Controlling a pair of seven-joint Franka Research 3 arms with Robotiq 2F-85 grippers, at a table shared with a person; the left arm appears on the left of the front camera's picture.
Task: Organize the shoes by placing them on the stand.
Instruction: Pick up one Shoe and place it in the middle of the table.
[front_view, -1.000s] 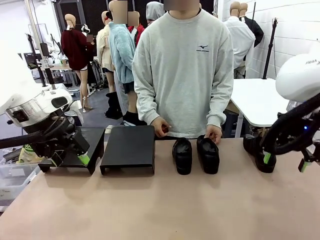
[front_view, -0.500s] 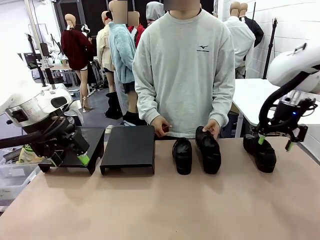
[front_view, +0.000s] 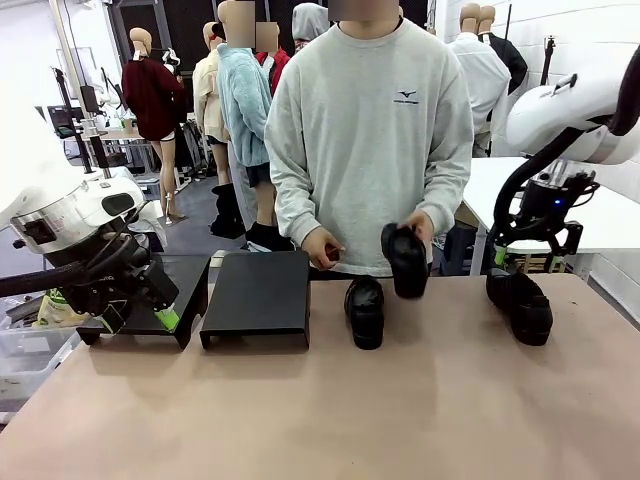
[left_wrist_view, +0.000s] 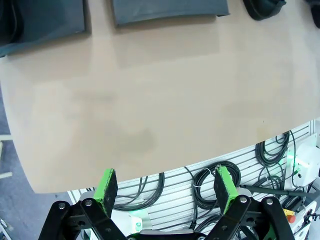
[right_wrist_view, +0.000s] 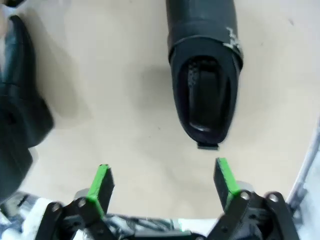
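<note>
- Left gripper (left_wrist_view: 165, 176): wide open, empty, beside the bare stand (front_view: 260, 290).
- Person's hand (front_view: 421, 227): had lifted one shoe (front_view: 406, 264) off the table (front_view: 300, 420); its mate (front_view: 365, 312) stayed.
- Right gripper (right_wrist_view: 162, 168): had moved above the third shoe (front_view: 522, 306), open, empty; one shoe placed so far.

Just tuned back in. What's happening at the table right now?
The person's hand holds one shoe up off the table. A second shoe sits on the table just below it. A third shoe lies at the right, with the open right gripper hovering above it without touching. The open left gripper hangs by the two stands, and only the left stand has a shoe on it so far.
</note>
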